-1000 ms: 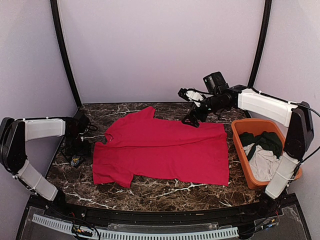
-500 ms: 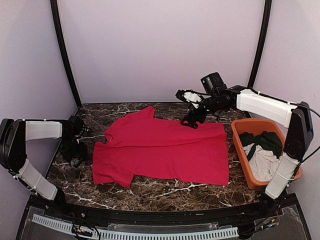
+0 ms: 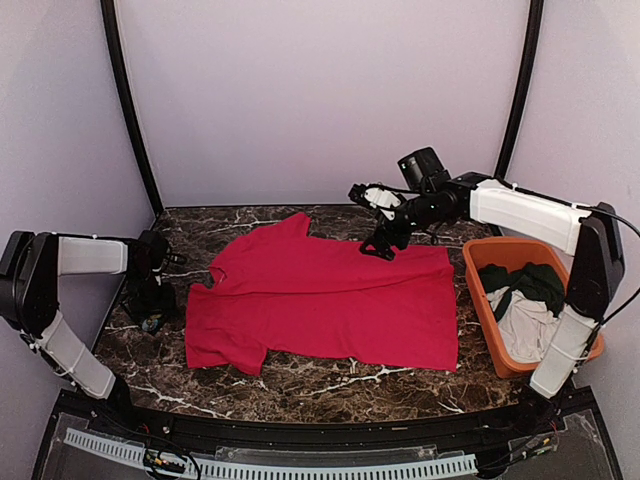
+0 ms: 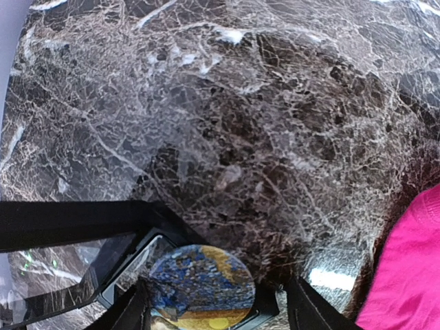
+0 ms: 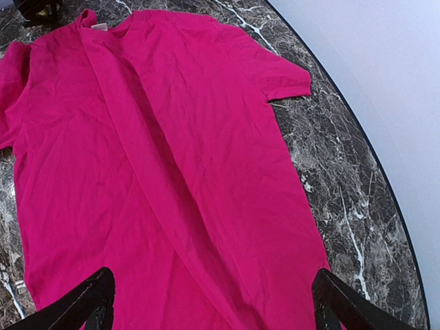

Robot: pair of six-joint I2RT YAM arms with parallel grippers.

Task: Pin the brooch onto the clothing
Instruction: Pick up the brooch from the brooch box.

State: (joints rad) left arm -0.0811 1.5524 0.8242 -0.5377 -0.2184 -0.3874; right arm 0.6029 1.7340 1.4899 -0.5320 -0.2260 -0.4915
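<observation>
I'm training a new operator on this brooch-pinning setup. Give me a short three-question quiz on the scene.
1. True or false: the brooch is pinned to the red T-shirt.
2. What lies in the orange basket? A) a dark green garment and a white cloth; B) a second brooch; C) a red sock.
3. Fill in: the brooch lies on a black object on the marble table between the open jaws of the ___ gripper.
Key: 1 false; 2 A; 3 left, meaning the left gripper.
</observation>
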